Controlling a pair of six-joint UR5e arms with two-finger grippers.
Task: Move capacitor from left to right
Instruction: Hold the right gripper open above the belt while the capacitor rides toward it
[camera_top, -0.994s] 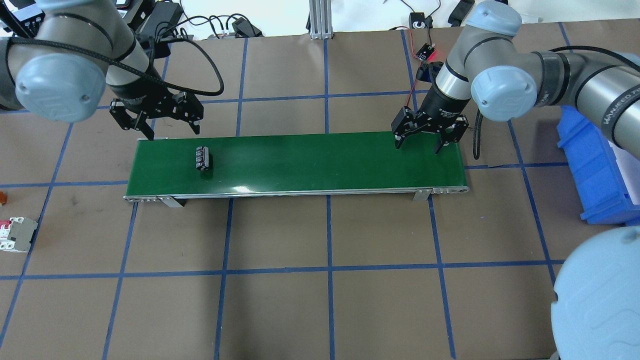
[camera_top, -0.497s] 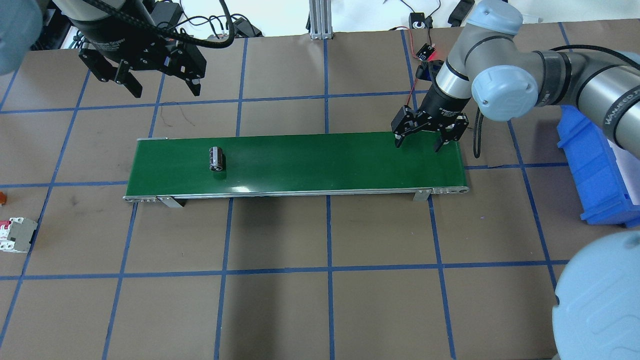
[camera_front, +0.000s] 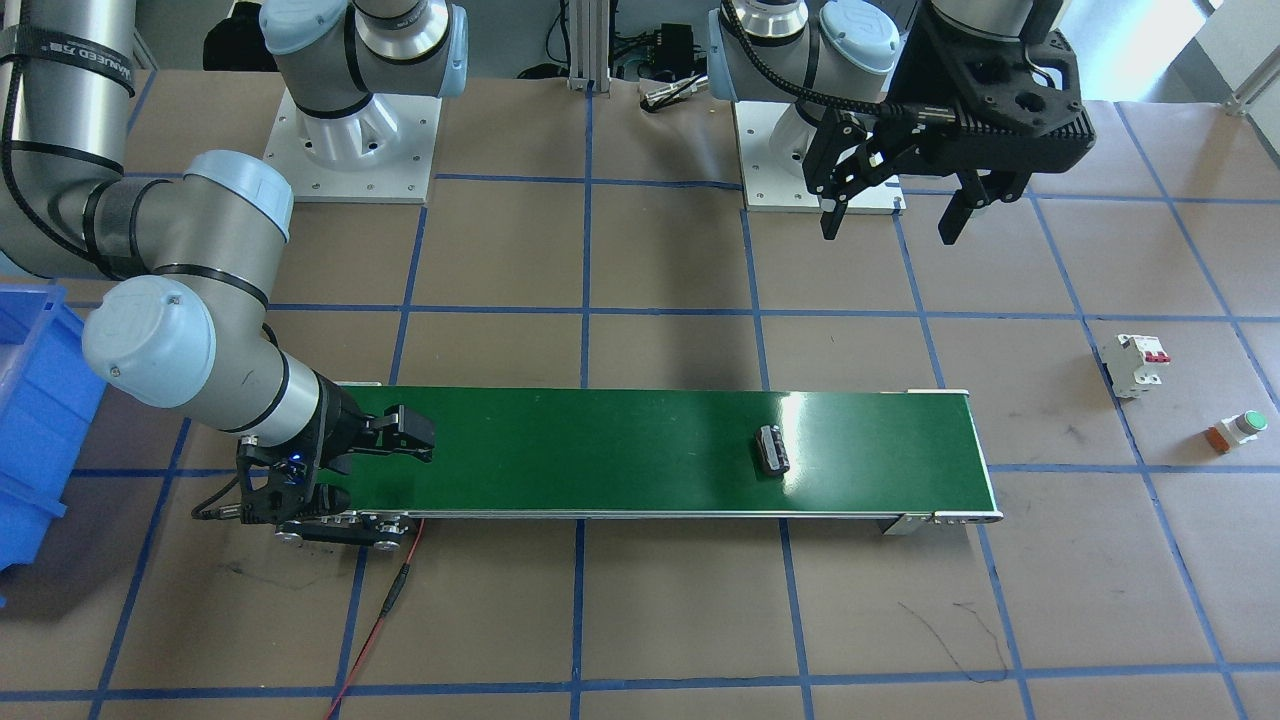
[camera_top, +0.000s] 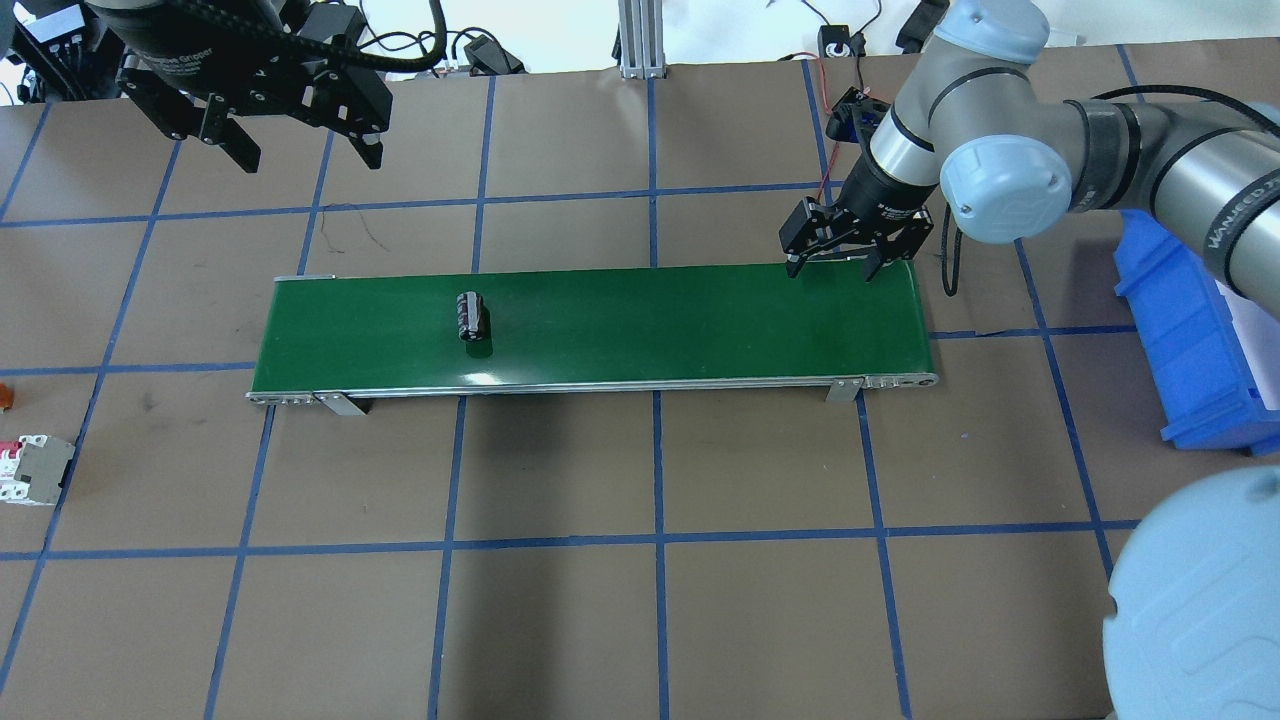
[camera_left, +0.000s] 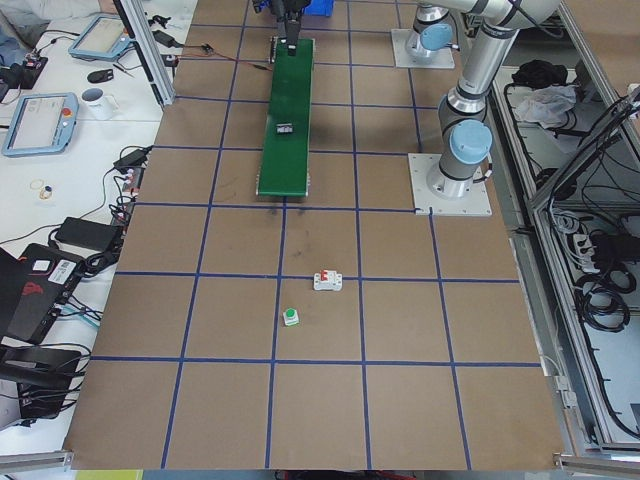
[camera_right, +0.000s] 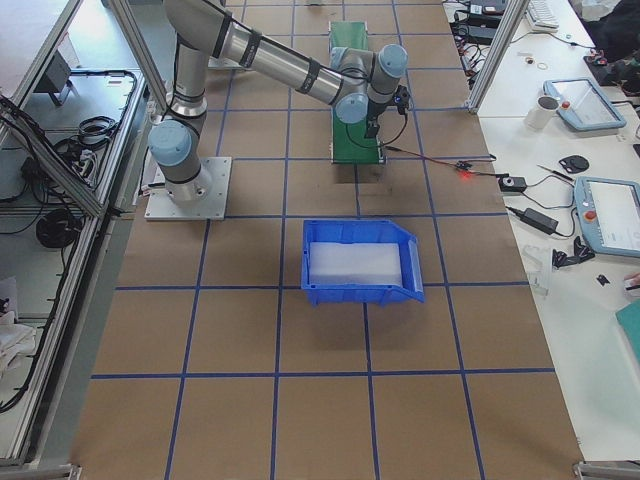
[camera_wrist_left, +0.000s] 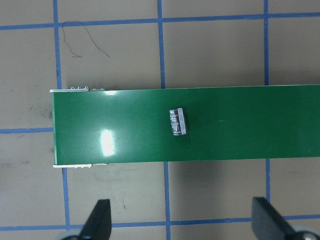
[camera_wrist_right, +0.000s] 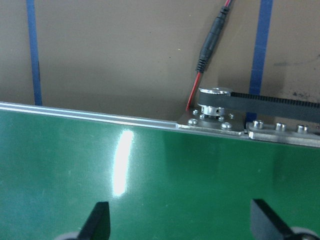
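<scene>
Capacitor (camera_top: 471, 318) on the belt (camera_top: 650, 330), left hand (camera_top: 310, 160) spread and clear; spread right hand (camera_top: 832, 268) at three o'clock should grab next.

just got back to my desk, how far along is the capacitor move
Done: the capacitor lies on the green belt, with the left tool open and raised clear. In hand: nothing gripped; the right tool hangs open, low at the belt's right end. Left: the capacitor is in the belt's left half, so it must yet reach the right end and be picked up, perhaps for the blue bin.
</scene>
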